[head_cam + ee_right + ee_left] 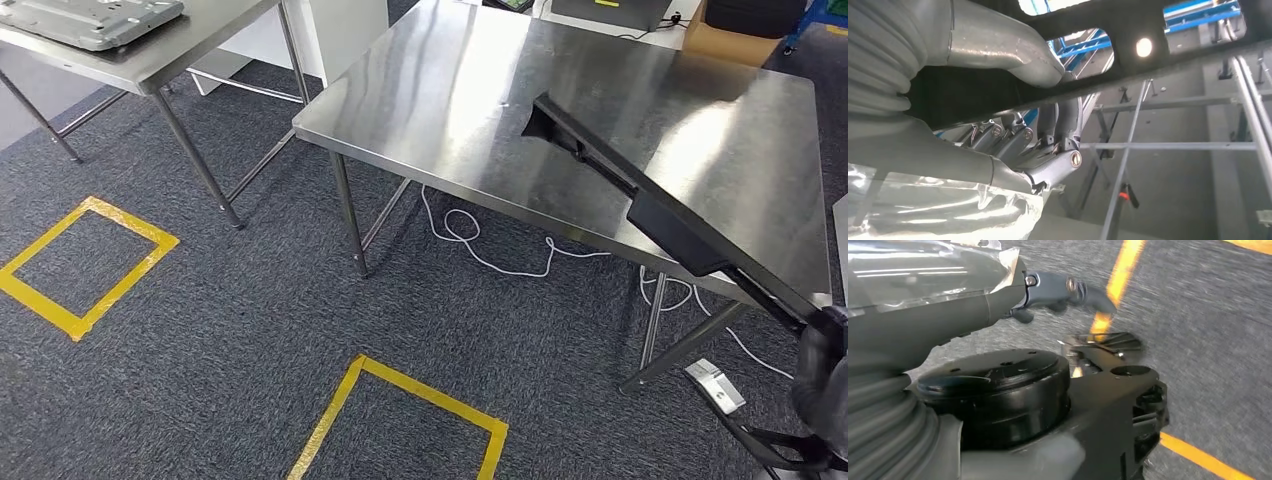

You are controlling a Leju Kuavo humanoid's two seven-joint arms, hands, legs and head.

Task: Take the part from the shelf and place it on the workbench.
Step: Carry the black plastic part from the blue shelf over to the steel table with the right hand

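The part (640, 205) is a long black bar with a flared far end. It slants over the near right portion of the steel workbench (450, 100), its far tip above the middle of the top. My right hand (825, 370) grips its near end at the lower right, beyond the bench's front edge. In the right wrist view the fingers (1048, 135) curl around the black part (1123, 22). My left hand (1048, 290) hangs over the carpet, its fingers apart and holding nothing.
A second steel table at the far left carries a grey metal tray (90, 20). Yellow tape squares (85, 265) (400, 420) mark the carpet. A white cable (480, 250) lies under the bench. A cardboard box (740, 40) stands behind it.
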